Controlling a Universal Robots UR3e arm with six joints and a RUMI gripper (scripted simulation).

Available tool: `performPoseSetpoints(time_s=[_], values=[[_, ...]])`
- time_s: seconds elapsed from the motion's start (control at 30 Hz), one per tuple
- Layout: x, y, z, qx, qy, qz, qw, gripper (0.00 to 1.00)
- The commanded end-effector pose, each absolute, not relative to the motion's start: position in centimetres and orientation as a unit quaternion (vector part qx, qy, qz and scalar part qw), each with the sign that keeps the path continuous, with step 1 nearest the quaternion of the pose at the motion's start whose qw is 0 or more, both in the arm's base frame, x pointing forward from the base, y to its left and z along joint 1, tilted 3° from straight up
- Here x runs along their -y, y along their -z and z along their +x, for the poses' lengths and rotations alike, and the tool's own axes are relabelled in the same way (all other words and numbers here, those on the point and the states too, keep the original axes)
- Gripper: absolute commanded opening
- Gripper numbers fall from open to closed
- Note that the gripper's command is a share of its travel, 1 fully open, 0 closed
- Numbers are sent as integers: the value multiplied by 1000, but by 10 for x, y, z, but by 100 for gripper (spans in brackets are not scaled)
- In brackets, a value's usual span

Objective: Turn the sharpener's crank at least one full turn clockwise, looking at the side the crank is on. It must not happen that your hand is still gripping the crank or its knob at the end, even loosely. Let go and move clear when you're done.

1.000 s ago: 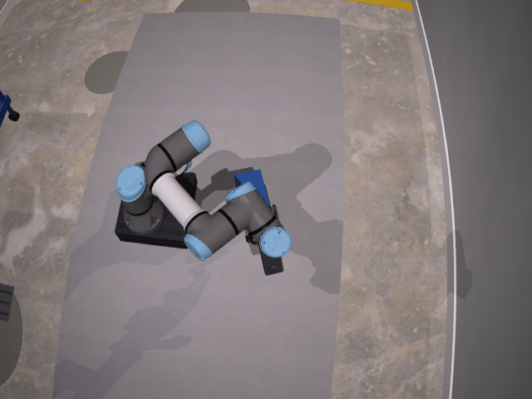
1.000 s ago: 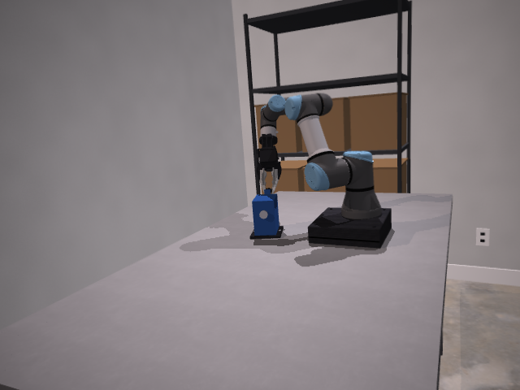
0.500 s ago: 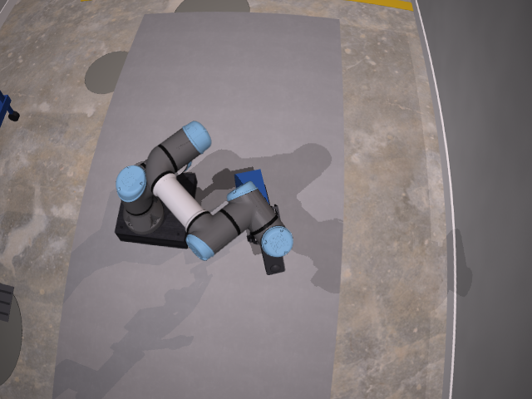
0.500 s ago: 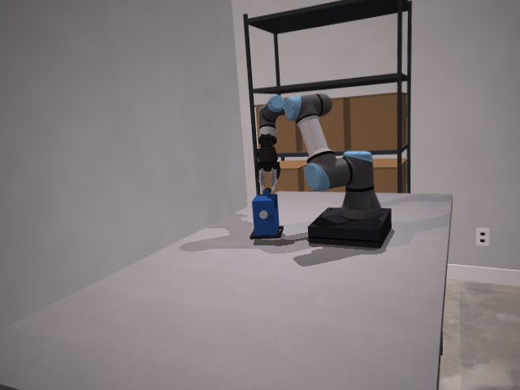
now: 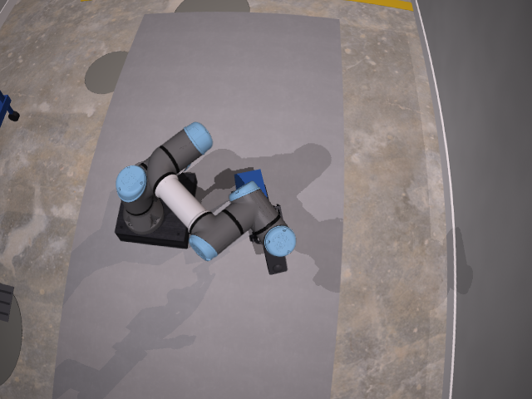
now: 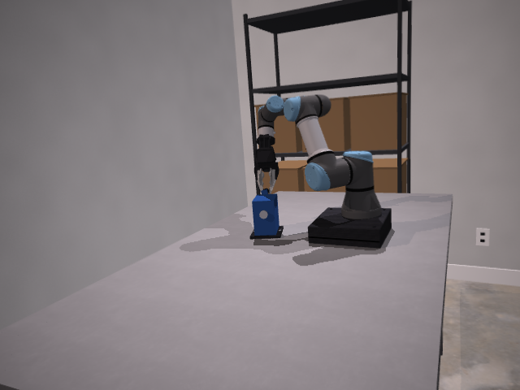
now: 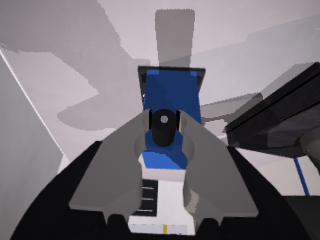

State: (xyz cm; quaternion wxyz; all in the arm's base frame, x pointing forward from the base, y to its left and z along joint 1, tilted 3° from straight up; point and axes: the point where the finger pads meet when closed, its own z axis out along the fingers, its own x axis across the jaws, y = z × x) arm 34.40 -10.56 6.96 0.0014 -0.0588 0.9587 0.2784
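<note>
A blue box-shaped sharpener stands on a dark base plate on the grey table, next to the robot's black base. In the wrist view its black cylindrical crank knob sits between my two grey fingers. My gripper points straight down over the top of the sharpener and is shut on the knob. In the top view the arm hides the gripper and most of the sharpener.
The robot's black base stands close beside the sharpener. A black shelf rack with cardboard boxes stands behind the table. A wall runs along the table's left side.
</note>
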Motion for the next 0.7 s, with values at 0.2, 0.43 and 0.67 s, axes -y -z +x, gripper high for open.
performPoseSetpoints(time_s=[0.2,0.43,0.67], values=[[105,-69,350,-959,-278,-59,2,9],[105,-67,354,-959,-278,-59,2,9],[104,-65,358,-959,-278,-59,2,9]])
